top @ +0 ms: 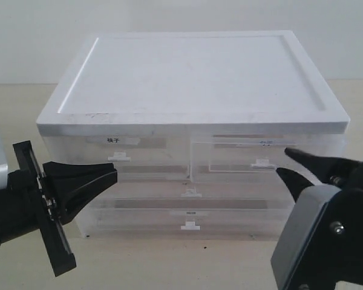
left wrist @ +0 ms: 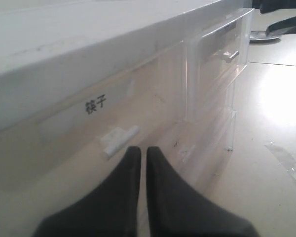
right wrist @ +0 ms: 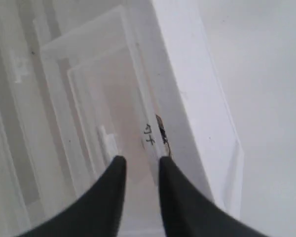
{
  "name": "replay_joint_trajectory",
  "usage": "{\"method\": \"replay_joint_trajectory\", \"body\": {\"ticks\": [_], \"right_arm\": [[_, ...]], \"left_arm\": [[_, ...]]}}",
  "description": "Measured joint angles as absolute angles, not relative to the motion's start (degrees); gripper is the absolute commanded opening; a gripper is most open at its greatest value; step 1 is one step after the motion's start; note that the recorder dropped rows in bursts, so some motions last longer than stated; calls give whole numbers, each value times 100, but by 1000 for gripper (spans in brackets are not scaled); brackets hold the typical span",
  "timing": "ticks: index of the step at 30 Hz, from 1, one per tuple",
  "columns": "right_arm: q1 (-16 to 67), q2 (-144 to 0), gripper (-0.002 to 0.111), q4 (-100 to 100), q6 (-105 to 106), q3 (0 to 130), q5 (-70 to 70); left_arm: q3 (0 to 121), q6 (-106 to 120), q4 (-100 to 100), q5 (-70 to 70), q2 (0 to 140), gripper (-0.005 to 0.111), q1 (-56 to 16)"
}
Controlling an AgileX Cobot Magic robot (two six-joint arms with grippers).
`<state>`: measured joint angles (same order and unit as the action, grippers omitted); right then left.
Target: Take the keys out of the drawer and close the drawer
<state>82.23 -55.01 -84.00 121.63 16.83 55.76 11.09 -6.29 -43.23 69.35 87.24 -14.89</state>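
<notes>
Hovers with right claw (right wrist: 140, 159) narrowly parted just short of the drawer (top: 266, 151), slightly out ahead, keys unseen, likely inside; risks slipping off the small tab (right wrist: 107, 141) or jamming the drawer crooked through an off-centre pull.

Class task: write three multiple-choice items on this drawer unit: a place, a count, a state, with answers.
1. In the exterior view, where is the drawer with the black-lettered label? A upper left; B upper right; C bottom.
2. How many white handles show there? A two; B four; C six.
3. The right pincer is: A open, empty; B shut on keys; C gripping a handle.
Answers: A, the lettering sits above the left handle; B, one on each drawer front; A, its jaws stand apart around nothing.
</notes>
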Motion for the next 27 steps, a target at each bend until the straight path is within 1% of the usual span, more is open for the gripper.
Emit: {"method": "replay_joint_trajectory", "body": {"ticks": [1, 2, 4, 6, 12, 15, 20, 23, 27], "right_arm": [[8223, -5501, 51, -8430, 12163, 1683, 5596], [8223, -5501, 49, -8461, 12163, 1683, 5527], [8223, -5501, 41, -8476, 12163, 1683, 5241], [8223, -5501, 37, -8476, 12163, 1683, 5032], [8232, -5844, 36, -8398, 12163, 1683, 5164], [8209, -6236, 36, -8272, 12163, 1683, 5152], [8182, -6881, 36, -7895, 12163, 1683, 5514], [8182, -6998, 36, -7814, 12163, 1683, 5608], [8182, -6998, 36, -7640, 12068, 1683, 6060]], "left_arm": [[1109, -629, -4333, 6935, 8724, 4, -1489], [1109, -629, -4327, 6935, 8724, 4, -1489], [1109, -629, -4353, 6935, 8724, 4, -1489], [1109, -629, -4384, 6935, 8724, 4, -1489], [1109, -629, -4404, 6935, 8724, 4, -1489], [1109, -629, -4404, 6935, 8724, 4, -1489], [1109, -629, -4431, 6935, 8724, 4, -1489], [1120, -629, -4453, 6935, 8724, 4, -1489], [1120, -629, -4461, 6935, 8724, 4, -1489]]}}
